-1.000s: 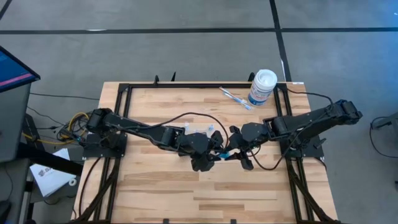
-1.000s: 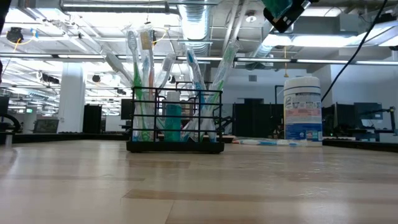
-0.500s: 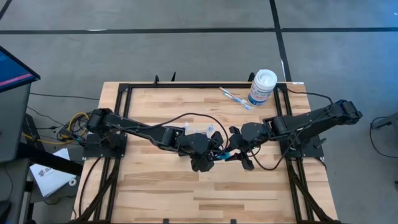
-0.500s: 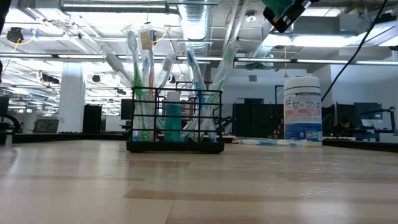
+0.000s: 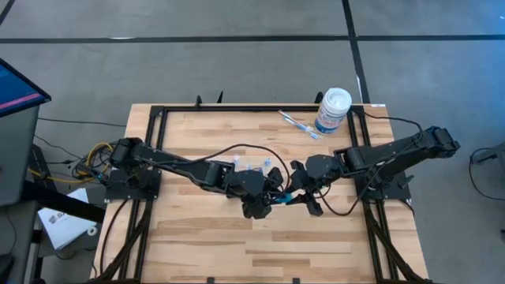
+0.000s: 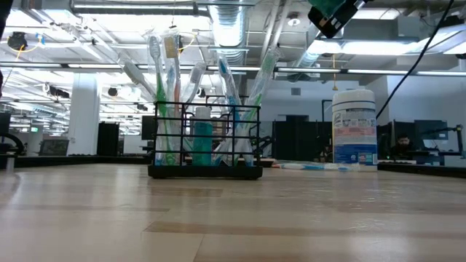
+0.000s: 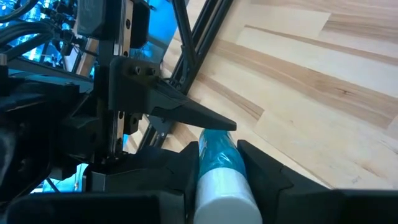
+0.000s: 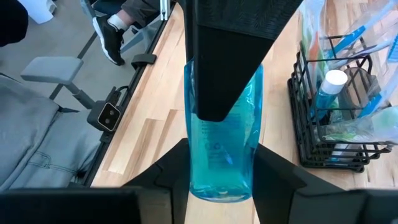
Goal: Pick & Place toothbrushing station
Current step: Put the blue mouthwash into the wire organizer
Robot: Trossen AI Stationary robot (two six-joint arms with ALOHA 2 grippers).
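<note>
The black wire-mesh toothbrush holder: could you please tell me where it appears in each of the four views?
High view: toothbrush holder near the picture's middle, mostly hidden under the left arm.
Low view: left of centre, standing upright.
Left wrist view: not in it.
Right wrist view: at the right edge.
Shared landmark: the blue bottle, beside the holder in the high and right wrist views, also in the left wrist view.

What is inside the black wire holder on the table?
The black wire holder holds several upright toothbrushes and a small blue bottle with a white cap. The packaging hides whatever else is between them.
</note>
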